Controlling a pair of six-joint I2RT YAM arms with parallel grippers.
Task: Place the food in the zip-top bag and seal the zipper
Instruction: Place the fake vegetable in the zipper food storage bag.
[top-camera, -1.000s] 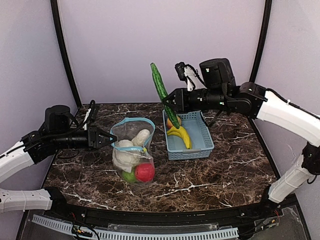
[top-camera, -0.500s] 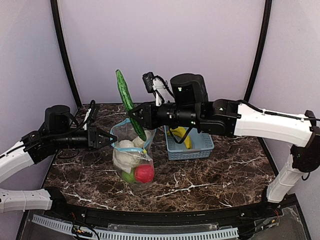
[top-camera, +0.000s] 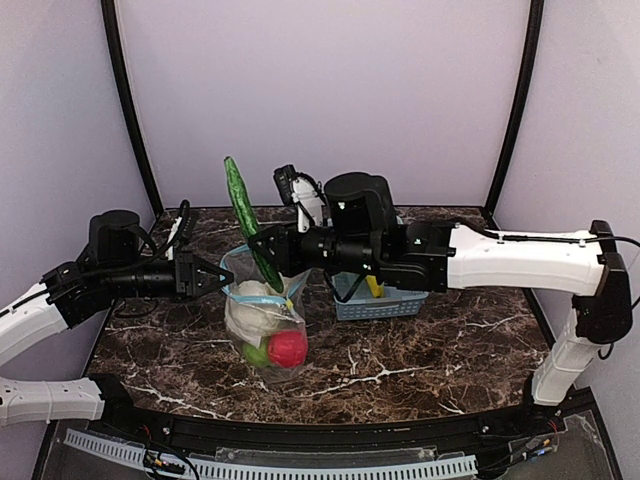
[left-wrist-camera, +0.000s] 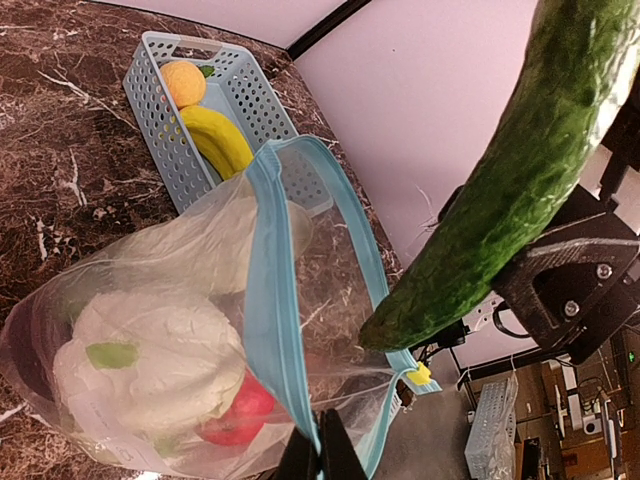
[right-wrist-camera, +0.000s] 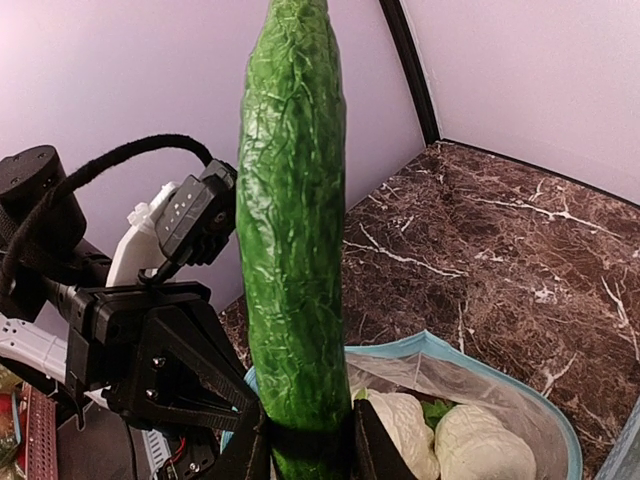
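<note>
The clear zip-top bag (top-camera: 265, 315) stands on the table with its teal zipper (top-camera: 262, 243) mouth open. Inside are white cauliflower (top-camera: 255, 305), a red apple (top-camera: 288, 347) and a green apple (top-camera: 257, 353). My left gripper (top-camera: 222, 275) is shut on the bag's teal zipper (left-wrist-camera: 285, 330) at its left rim. My right gripper (top-camera: 272, 262) is shut on the green cucumber (top-camera: 250, 220), holding it steeply tilted with its lower end at the bag's mouth; it also shows in the right wrist view (right-wrist-camera: 295, 230) and the left wrist view (left-wrist-camera: 500, 180). A yellow banana (left-wrist-camera: 215, 140) and an orange (left-wrist-camera: 183, 82) lie in the basket.
A light blue lattice basket (top-camera: 405, 300) sits right of the bag, partly hidden by my right arm. The booth's purple walls and black posts close in the back and sides.
My right gripper has carried the cucumber left from over the basket to the bag's mouth and lowered it a little. The left gripper and bag have not moved.
</note>
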